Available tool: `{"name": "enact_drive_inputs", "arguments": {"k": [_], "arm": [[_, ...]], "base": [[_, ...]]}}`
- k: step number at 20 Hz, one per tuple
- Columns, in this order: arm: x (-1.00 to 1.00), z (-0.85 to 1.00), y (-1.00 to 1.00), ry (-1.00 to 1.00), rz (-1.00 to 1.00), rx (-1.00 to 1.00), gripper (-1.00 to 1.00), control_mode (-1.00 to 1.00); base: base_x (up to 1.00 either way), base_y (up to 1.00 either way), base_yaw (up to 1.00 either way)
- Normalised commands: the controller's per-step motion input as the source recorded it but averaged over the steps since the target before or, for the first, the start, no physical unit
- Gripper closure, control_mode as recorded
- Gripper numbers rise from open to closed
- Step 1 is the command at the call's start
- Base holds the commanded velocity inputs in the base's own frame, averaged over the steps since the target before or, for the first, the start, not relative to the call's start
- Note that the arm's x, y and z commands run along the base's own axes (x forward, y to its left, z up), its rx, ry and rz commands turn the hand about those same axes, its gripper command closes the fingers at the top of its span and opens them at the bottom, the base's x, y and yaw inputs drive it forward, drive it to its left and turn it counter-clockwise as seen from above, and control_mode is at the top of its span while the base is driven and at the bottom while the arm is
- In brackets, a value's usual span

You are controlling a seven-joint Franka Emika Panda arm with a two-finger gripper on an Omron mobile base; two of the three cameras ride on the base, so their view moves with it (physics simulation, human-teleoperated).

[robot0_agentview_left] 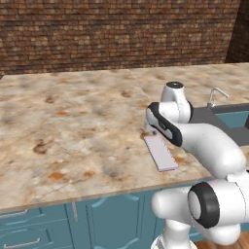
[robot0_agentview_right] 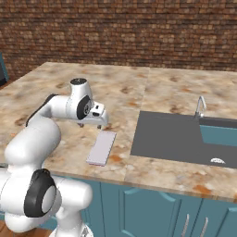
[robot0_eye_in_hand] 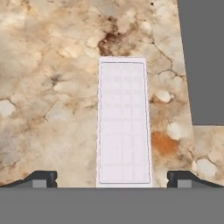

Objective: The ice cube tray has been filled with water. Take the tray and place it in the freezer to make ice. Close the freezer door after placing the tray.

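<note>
Lavender ice cube tray (robot0_eye_in_hand: 124,122) (unlabelled)

Gripper (robot0_eye_in_hand: 112,179) wide open, pointing down

The countertop (robot0_agentview_left: 73,126) is beige marble with brown spots and sits on teal cabinets. The ice cube tray (robot0_agentview_right: 102,147) lies flat on it, near the front edge, just beside the dark grey sink (robot0_agentview_right: 171,136), apparently not touching it.
</note>
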Motion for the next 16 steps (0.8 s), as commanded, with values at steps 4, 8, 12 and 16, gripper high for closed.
{"name": "enact_drive_inputs", "arguments": {"k": [4,8,12,16], "arm": [[0.48,-0.33,0.08,0.00,0.06,0.00,-1.00,-1.00],[0.44,-0.41,0.05,0.01,0.09,-0.01,-1.00,-1.00],[0.49,-0.27,0.01,0.00,0.08,-0.02,-1.00,-1.00],[0.52,-0.24,0.01,0.00,0.03,-0.03,-1.00,-1.00]], "base": [[0.00,0.00,0.00],[0.00,0.00,0.00],[0.00,0.00,0.00],[0.00,0.00,0.00]]}}
